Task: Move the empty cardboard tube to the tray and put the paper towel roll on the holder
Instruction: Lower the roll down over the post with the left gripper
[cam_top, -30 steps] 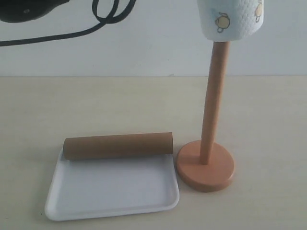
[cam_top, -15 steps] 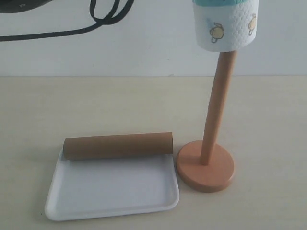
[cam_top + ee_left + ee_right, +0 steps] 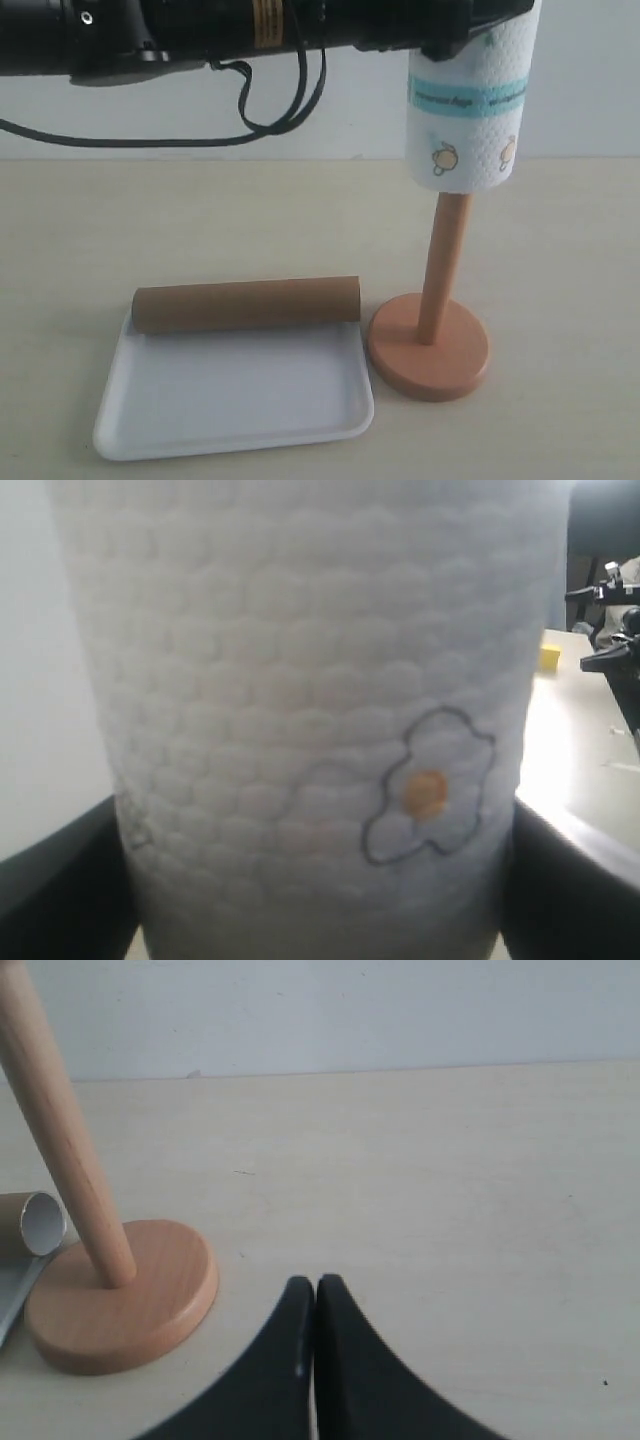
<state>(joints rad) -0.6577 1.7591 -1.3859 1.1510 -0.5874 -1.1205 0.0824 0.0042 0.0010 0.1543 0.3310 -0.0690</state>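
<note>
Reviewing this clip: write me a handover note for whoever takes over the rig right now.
Left tool: shut on the paper towel roll, holding it upright over the holder. The dowel's tip is hidden inside the roll and its lower part is bare.
Right tool: shut, holding nothing, above the table, well off from the holder's base.
Done: the empty cardboard tube lies along the far rim of the tray.
Left: lower the roll down to the base, release it, and withdraw.
</note>
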